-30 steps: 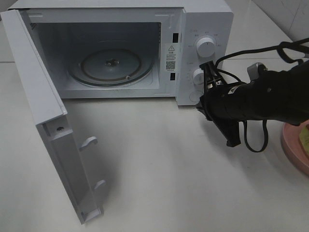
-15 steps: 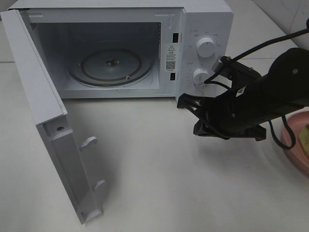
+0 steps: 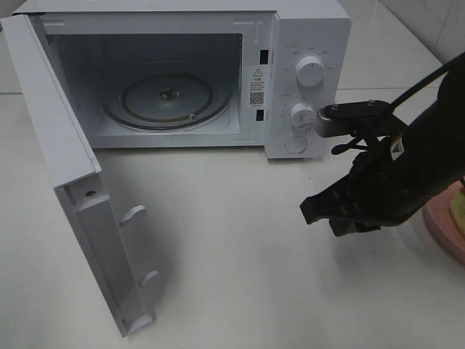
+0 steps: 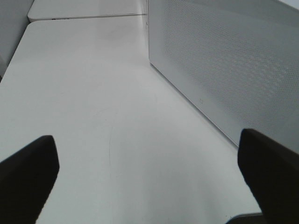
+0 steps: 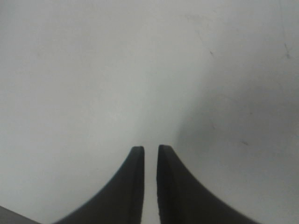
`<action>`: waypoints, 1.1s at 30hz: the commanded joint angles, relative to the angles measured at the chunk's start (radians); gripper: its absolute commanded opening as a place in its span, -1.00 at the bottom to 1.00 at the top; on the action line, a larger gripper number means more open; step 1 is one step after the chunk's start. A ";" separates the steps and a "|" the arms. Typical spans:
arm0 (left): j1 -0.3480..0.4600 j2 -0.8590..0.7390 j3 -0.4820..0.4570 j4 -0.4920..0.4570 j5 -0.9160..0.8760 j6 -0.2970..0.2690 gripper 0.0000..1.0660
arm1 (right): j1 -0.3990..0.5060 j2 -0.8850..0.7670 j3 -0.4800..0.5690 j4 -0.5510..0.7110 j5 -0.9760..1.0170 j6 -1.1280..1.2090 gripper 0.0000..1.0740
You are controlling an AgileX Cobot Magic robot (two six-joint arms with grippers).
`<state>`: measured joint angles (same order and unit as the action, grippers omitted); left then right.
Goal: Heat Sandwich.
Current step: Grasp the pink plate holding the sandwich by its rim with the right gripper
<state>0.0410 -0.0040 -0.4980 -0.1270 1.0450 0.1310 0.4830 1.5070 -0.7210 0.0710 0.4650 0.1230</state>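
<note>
White worktop (image 3: 232, 276) carries all items. The left hand (image 4: 147, 137) appears only in its own wrist view: its two dark fingers (image 4: 28, 172) are spread wide with nothing between them, above bare worktop and near a white perforated panel (image 4: 224, 70).

In the high view, from the left:
- The microwave door (image 3: 65, 182) stands fully open, hinged at the 9 o'clock side of the cavity and reaching toward 7 o'clock.
- The microwave oven (image 3: 182, 6) has its cavity exposed. The glass turntable (image 3: 167, 98) lies flat on the cavity floor with nothing on it.
- The control panel, at 3 o'clock of the cavity, has an upper knob (image 3: 310, 71), a lower knob (image 3: 301, 115) and a round button (image 3: 296, 145).
- The right hand (image 3: 309, 211) hangs over the worktop at 5 o'clock of the control panel, clear of the oven. Its fingers (image 5: 128, 186) stand a narrow slit apart and pinch nothing.
- The pink plate (image 3: 439, 229) sits at 3 o'clock of the right hand, cut off by the frame edge.
- The sandwich (image 3: 459, 207) lies on that plate. Only a yellowish sliver shows beside the black right arm (image 3: 429, 160), well apart from the cavity.
</note>
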 commanded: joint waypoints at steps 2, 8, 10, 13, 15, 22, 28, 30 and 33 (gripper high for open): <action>0.000 -0.026 0.001 -0.008 -0.015 -0.007 0.90 | -0.006 -0.023 -0.002 -0.049 0.073 -0.016 -0.68; 0.000 -0.026 0.001 -0.008 -0.015 -0.007 0.90 | -0.060 -0.064 -0.002 -0.083 0.161 -0.016 -0.41; 0.000 -0.026 0.001 -0.008 -0.015 -0.007 0.90 | -0.096 -0.080 -0.002 -0.090 0.177 -0.016 -0.32; 0.000 -0.026 0.001 -0.008 -0.015 -0.007 0.90 | -0.143 -0.104 -0.002 -0.100 0.195 -0.025 -0.19; 0.000 -0.026 0.001 -0.008 -0.015 -0.007 0.90 | -0.187 -0.126 -0.002 -0.124 0.207 -0.040 -0.04; 0.000 -0.026 0.001 -0.008 -0.015 -0.007 0.90 | -0.266 -0.137 -0.002 -0.158 0.211 -0.041 0.40; 0.000 -0.026 0.001 -0.008 -0.015 -0.007 0.90 | -0.323 -0.137 -0.002 -0.200 0.210 -0.045 0.71; 0.000 -0.026 0.001 -0.008 -0.015 -0.007 0.90 | -0.354 -0.137 -0.002 -0.203 0.205 -0.082 0.70; 0.000 -0.026 0.001 -0.008 -0.015 -0.007 0.90 | -0.375 -0.137 -0.002 -0.203 0.201 -0.095 0.69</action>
<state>0.0410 -0.0040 -0.4980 -0.1270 1.0450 0.1310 0.1120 1.3770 -0.7210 -0.1210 0.6690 0.0500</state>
